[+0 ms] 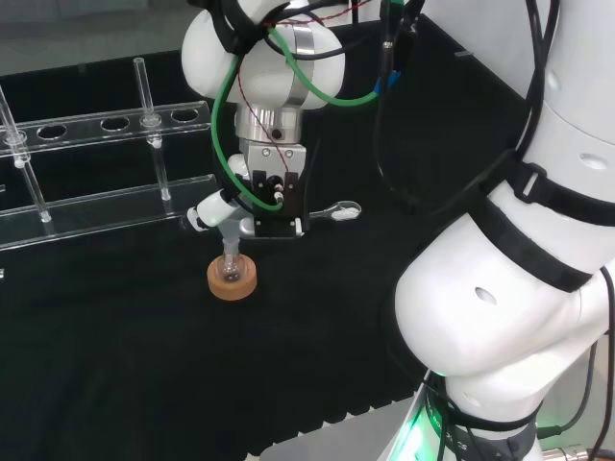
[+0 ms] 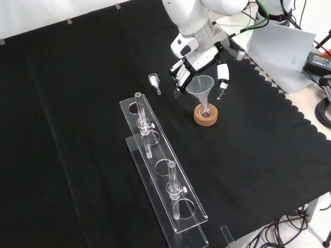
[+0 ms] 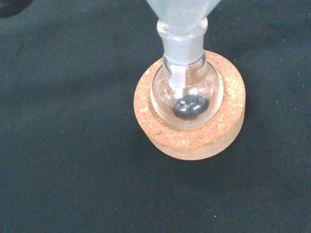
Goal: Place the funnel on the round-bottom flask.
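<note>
A clear funnel [image 2: 200, 85] stands upright with its stem in the neck of the small round-bottom flask [image 2: 205, 109]. The flask rests in a cork ring [image 2: 205, 118]. My hand [image 2: 192, 64] hangs just above and behind the funnel, with one finger [image 2: 223, 78] to the rim's right and the thumb side to its left, a little apart from the glass. In the head view the hand [image 1: 274, 192] is over the cork ring [image 1: 232, 279], its fingers [image 1: 207, 213] straight and spread. Up close, the funnel [image 3: 182, 19] sits in the flask [image 3: 187, 92], which is empty.
A clear test-tube rack [image 2: 155, 170] with two tubes lies in front of the flask in the front view. It is at the back left in the head view, rack [image 1: 96, 125]. A small glass piece [image 2: 153, 80] lies on the cloth left of the hand. The cloth's edge [image 2: 279, 93] runs on the right.
</note>
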Tool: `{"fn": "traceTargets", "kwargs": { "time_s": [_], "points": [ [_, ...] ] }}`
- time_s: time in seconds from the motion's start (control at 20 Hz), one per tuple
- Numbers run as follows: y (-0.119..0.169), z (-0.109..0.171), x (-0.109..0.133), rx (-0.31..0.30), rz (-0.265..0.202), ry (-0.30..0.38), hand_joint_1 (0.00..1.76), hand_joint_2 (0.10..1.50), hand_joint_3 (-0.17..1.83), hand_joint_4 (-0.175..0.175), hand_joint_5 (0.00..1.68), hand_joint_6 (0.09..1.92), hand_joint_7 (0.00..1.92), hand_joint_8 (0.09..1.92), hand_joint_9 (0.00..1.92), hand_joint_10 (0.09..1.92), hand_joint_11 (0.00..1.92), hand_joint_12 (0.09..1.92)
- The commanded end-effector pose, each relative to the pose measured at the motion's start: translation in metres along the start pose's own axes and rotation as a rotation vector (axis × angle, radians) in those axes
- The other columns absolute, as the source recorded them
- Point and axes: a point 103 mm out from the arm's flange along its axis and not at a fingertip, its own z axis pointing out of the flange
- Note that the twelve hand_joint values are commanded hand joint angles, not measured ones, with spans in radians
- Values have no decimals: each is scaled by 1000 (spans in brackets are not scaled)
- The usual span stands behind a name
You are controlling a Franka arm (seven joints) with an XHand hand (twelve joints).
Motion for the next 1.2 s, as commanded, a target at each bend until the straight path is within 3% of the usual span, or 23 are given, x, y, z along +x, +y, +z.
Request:
{"fn": "traceTargets", "kwargs": {
  "time_s": [0.05,0.65,1.2],
  "points": [
    [1,-4,1,-8,-5,11,534,550,434,1,368,87,464,520,403,655,0,1473],
    [-7,-28,4,-55,-19,-2,476,581,346,-4,157,87,241,526,182,730,0,1401],
    [-22,-82,-3,-170,-52,-10,439,589,302,-4,100,87,180,536,118,756,0,1376]
  ]
}}
